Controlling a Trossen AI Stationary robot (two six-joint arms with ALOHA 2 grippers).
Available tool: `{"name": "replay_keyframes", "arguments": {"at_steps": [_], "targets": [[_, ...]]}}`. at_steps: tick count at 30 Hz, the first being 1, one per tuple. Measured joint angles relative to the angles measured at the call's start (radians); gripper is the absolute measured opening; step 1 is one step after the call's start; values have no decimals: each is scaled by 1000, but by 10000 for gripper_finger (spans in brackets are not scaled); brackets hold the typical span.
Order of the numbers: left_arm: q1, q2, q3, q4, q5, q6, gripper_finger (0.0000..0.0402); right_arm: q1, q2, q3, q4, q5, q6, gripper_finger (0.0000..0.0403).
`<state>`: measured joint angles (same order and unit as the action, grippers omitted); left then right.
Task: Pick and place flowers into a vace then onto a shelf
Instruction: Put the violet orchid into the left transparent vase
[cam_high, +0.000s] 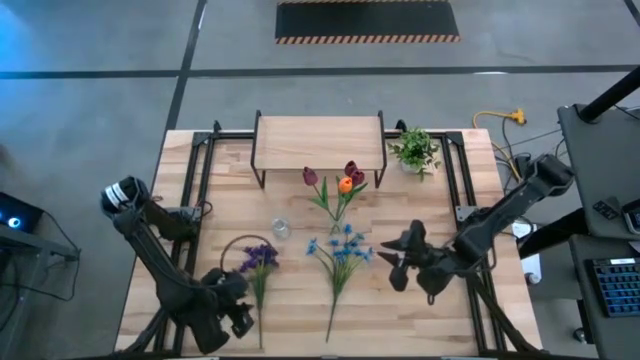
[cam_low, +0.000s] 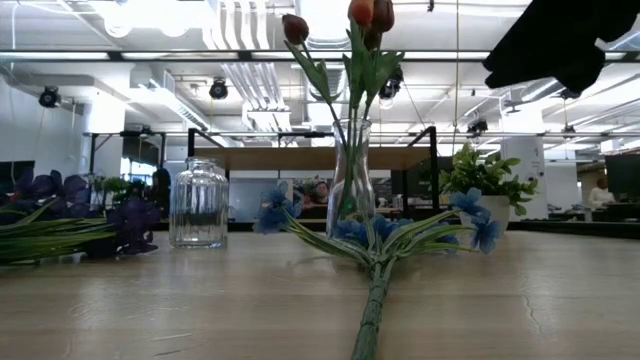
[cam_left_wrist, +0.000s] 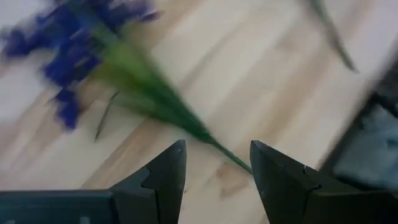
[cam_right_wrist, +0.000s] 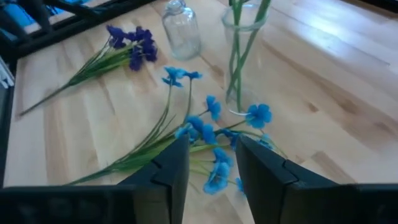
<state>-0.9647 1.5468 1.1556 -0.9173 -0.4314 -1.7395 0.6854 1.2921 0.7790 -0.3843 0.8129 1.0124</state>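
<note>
The purple flower's stem (cam_left_wrist: 217, 149) lay below the left gripper's (cam_left_wrist: 217, 180) open fingers, untouched, on the table (cam_left_wrist: 273, 81).

Site was an open industrial lab/workshop. Polished concrete floor (cam_high: 120, 40) w/ hazard-striped mat (cam_high: 367, 21). Exposed ceiling ducts (cam_low: 240, 70) and strip lights overhead. Butcher-block table (cam_high: 230, 215) on black frame. Keyboard (cam_high: 612, 285) on side desk, yellow cable (cam_high: 497, 117) on floor. Person (cam_low: 602, 193) at a workstation far back.
</note>
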Motion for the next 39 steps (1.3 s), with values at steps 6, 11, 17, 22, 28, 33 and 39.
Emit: {"name": "replay_keyframes", "arguments": {"at_steps": [6, 11, 17, 22, 28, 33, 39], "targets": [[-1, 57, -1, -18, 41, -275, 162, 1, 49, 1, 19, -2, -2, 129], [8, 120, -4, -11, 101, -401, 162, 1, 34, 1, 17, -2, -62, 123], [48, 144, -4, 18, 101, -405, 162, 1, -22, 1, 15, -3, -153, 126], [87, 148, -25, 18, 80, -405, 162, 2, -67, 1, 15, -4, -200, 127], [110, 148, -67, 32, 82, -405, 162, 1, -102, 1, -12, -10, -219, 119], [124, 148, -114, 116, 84, -402, 162, 1, -109, 1, -29, -13, -220, 113], [134, 147, -159, 181, 110, -402, 162, 1, -107, 1, -31, -18, -229, 112]]}}
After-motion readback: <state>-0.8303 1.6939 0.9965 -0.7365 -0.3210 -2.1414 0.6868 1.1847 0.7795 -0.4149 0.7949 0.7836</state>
